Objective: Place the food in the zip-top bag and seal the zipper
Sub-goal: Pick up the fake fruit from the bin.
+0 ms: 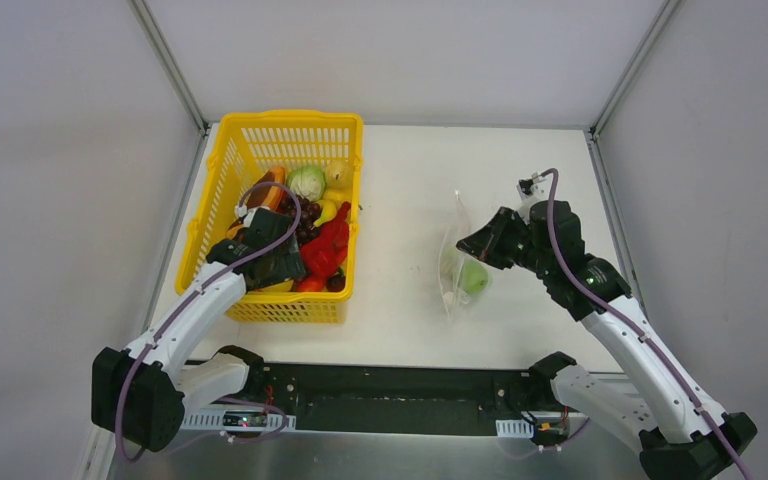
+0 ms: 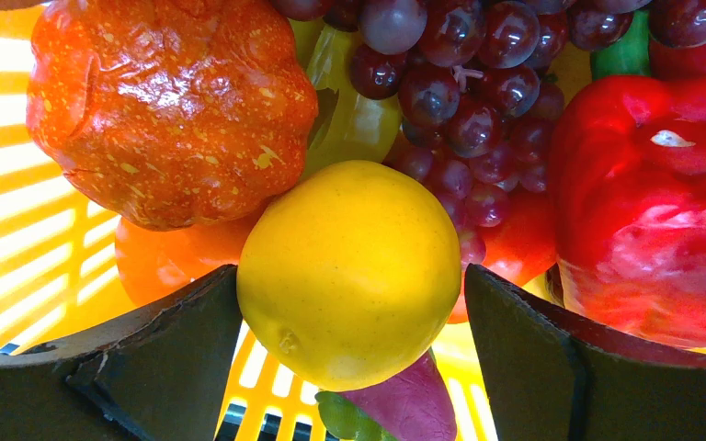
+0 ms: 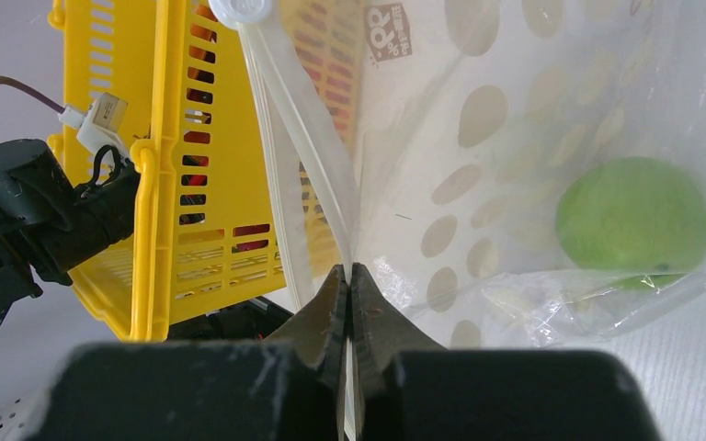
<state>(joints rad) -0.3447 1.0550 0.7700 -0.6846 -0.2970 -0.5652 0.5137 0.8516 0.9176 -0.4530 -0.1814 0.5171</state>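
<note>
White counter [image 1: 400, 200], grey walls [image 1: 60, 150]. At 10 o'clock the lattice yellow basket [image 1: 260, 125] holds glossy food [image 1: 310, 215]. The left end effector [image 2: 349, 303] stands wide astride a smooth round yellow fruit [image 2: 349, 266], likely to lift it. At 3 o'clock the right end effector [image 3: 350, 285] is pinched tight on the thin polka-dot zip-top bag [image 3: 515, 110] by its zipper [image 3: 299, 156], probably propping the mouth. A green fruit [image 3: 632, 220] lies inside.

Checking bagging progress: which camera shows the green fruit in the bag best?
The right wrist view: the green fruit sits large and clear inside the dotted zip-top bag. The top view shows it small; the left wrist view, not at all.
</note>
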